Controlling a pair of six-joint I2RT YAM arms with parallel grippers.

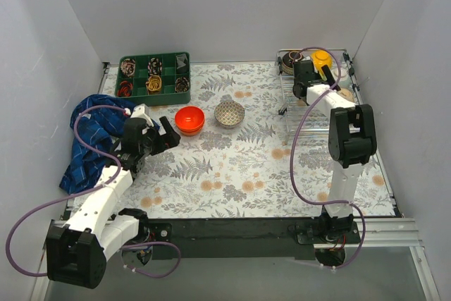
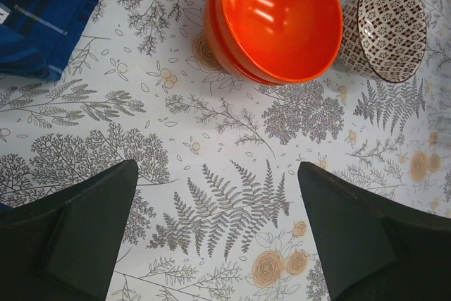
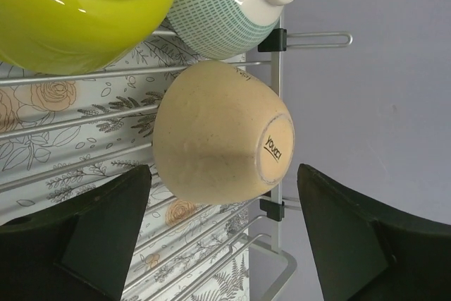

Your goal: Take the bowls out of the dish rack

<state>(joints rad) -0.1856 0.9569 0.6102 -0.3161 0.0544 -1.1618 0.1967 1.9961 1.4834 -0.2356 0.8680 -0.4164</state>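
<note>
Two stacked red-orange bowls (image 1: 189,119) (image 2: 271,19) and a white patterned bowl (image 1: 230,113) (image 2: 387,26) stand on the floral mat. My left gripper (image 1: 171,137) (image 2: 218,195) is open and empty, just short of the red stack. The wire dish rack (image 1: 292,103) (image 3: 84,125) at the right holds a dark brown bowl (image 1: 289,61), a yellow-orange bowl (image 1: 323,58) and a beige bowl (image 1: 345,94). In the right wrist view the beige bowl (image 3: 218,139) lies upside down between my open right gripper's (image 1: 308,82) (image 3: 222,202) fingers, untouched. A lime green bowl (image 3: 77,12) and a pale mint bowl (image 3: 225,15) lie beyond it.
A green compartment tray (image 1: 138,74) with small items stands at the back left. A crumpled blue cloth (image 1: 91,132) (image 2: 42,12) lies at the left edge beside my left arm. Grey walls close in on both sides and the back.
</note>
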